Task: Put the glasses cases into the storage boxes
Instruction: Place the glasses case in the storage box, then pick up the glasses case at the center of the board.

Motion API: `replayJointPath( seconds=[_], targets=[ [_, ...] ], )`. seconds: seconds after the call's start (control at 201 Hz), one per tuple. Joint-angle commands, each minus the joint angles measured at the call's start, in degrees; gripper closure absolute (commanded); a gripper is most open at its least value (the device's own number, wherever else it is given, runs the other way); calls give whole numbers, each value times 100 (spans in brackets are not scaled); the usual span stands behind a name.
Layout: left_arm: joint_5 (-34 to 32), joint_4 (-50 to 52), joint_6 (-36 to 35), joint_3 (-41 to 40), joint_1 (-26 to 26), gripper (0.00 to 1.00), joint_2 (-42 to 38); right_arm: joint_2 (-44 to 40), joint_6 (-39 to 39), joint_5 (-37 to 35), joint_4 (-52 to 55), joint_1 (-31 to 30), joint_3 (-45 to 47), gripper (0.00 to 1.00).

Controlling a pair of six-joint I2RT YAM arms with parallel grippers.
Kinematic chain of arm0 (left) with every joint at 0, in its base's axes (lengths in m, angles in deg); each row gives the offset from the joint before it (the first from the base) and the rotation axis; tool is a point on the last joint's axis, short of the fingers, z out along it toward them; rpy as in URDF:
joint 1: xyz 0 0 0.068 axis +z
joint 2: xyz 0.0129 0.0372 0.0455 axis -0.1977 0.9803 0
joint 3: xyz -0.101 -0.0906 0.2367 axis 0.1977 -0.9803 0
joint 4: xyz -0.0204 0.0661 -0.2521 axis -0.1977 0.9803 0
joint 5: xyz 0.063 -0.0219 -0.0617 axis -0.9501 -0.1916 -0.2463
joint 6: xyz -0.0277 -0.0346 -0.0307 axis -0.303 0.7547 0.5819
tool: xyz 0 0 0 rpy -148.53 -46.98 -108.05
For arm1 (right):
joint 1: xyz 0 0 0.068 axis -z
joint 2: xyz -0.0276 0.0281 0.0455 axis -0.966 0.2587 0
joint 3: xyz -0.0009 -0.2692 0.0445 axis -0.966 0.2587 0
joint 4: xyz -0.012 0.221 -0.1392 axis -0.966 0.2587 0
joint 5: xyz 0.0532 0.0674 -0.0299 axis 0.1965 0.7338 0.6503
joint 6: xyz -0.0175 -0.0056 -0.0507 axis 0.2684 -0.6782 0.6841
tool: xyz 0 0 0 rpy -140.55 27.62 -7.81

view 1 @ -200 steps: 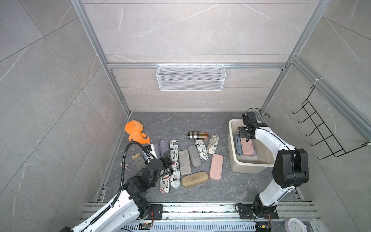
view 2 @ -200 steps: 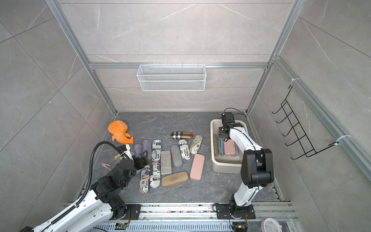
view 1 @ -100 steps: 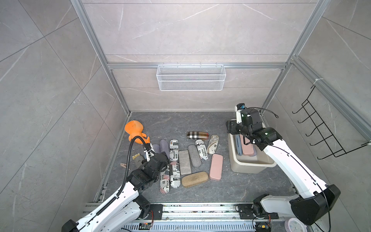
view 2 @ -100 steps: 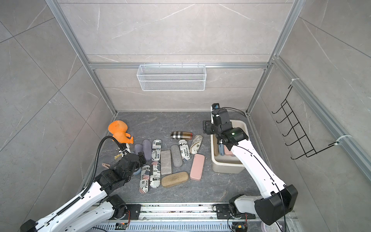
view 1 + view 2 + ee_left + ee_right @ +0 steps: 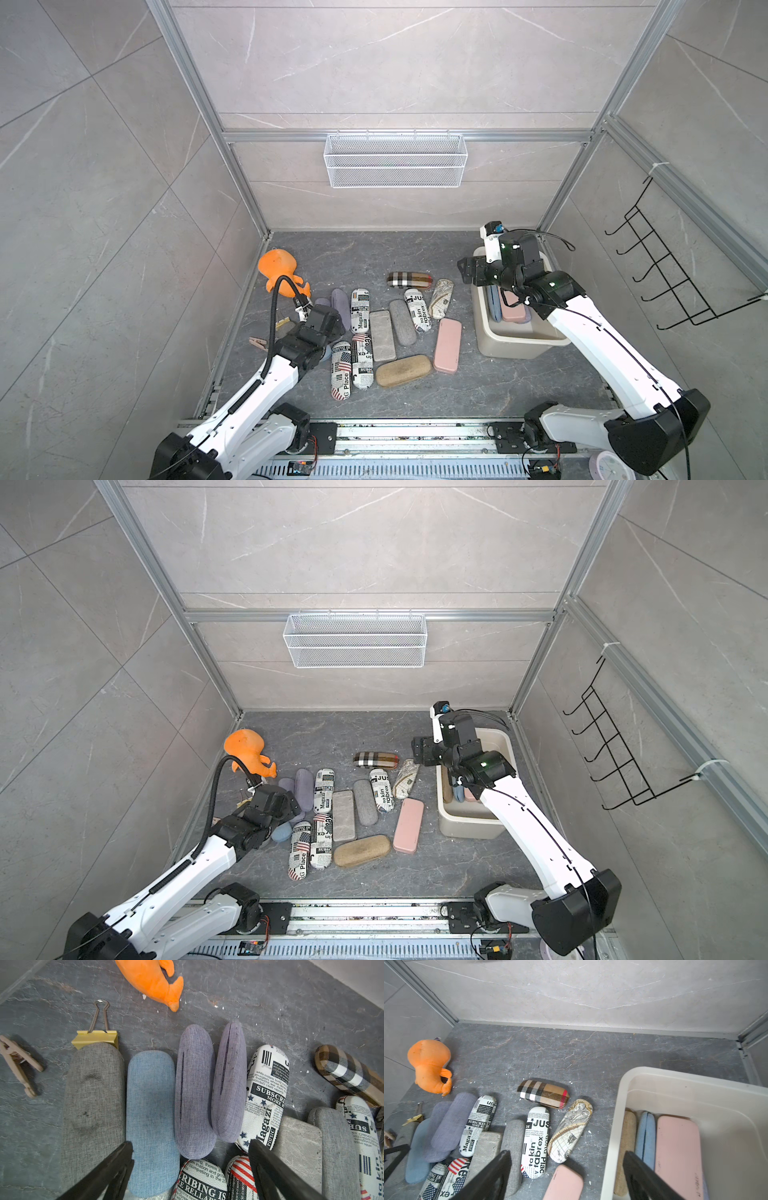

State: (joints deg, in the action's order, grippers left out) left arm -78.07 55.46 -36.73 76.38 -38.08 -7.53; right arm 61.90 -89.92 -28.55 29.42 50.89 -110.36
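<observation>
Several glasses cases lie in rows on the dark floor, among them a plaid one (image 5: 409, 279), a map-print one (image 5: 441, 293), a pink one (image 5: 447, 345) and a tan one (image 5: 402, 370). My left gripper (image 5: 189, 1142) hangs open and empty just above the row's left end, its fingers straddling a blue case (image 5: 151, 1115) and a lilac case (image 5: 193, 1093). The cream storage box (image 5: 515, 347) at the right holds a tan (image 5: 626, 1142), a blue (image 5: 645, 1138) and a pink case (image 5: 677, 1157). My right gripper (image 5: 566, 1152) is open and empty, raised over the box's left rim (image 5: 618, 1105).
An orange plush toy (image 5: 278, 270) lies at the back left. A yellow binder clip (image 5: 97, 1036) and a clothespin (image 5: 16, 1061) lie beside the grey case (image 5: 93, 1105). A white wire basket (image 5: 395, 160) hangs on the back wall. A black hook rack (image 5: 665, 282) hangs on the right wall.
My right gripper has risen out of the storage box and swung left over its rim, holding nothing. My left arm has edged forward over the leftmost cases.
</observation>
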Motion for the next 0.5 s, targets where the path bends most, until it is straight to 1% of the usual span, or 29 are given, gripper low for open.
replayJointPath(
  seconds=[0.0, 0.095, 0.179, 0.249, 0.494],
  targets=[
    [118, -97, -126, 462, 48, 10, 335, -379, -170, 359, -434, -31, 453, 12],
    [148, -26, -170, 710, 74, 9, 651, -317, -180, 221, -210, -38, 433, 15],
    [188, 49, -254, 908, 148, 9, 887, -331, -217, 359, -286, -48, 542, 16],
    [334, 156, -303, 1101, 294, 8, 1060, -370, -214, 456, -342, -41, 581, 16],
    [748, 527, -614, 1638, 696, 8, 1551, -436, -245, 384, -408, -44, 637, 16]
  ],
)
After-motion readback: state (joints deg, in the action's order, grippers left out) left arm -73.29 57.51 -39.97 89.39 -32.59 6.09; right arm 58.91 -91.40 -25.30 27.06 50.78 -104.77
